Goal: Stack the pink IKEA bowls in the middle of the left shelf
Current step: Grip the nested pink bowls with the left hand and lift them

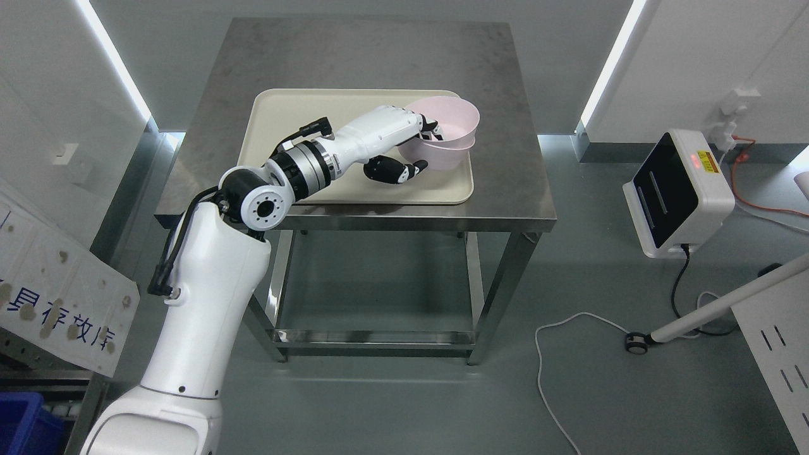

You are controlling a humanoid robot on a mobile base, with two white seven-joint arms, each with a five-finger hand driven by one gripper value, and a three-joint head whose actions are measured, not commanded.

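Two pink bowls (447, 134) sit nested on the right part of a cream tray (284, 120), the upper one tilted. The tray lies on a steel table (379, 57). My left hand (422, 146) reaches in from the lower left. Its fingers (431, 128) hook over the near rim into the upper bowl, and the thumb (397, 170) lies outside below the bowls. The hand grips the rim of the upper bowl. The right arm does not show.
A white device with a black screen (677, 189) stands on the floor at right, with cables (556, 373) trailing across the floor. A grey shelf edge (784, 354) is at lower right. A labelled panel (57, 303) and blue bin (25, 420) sit lower left.
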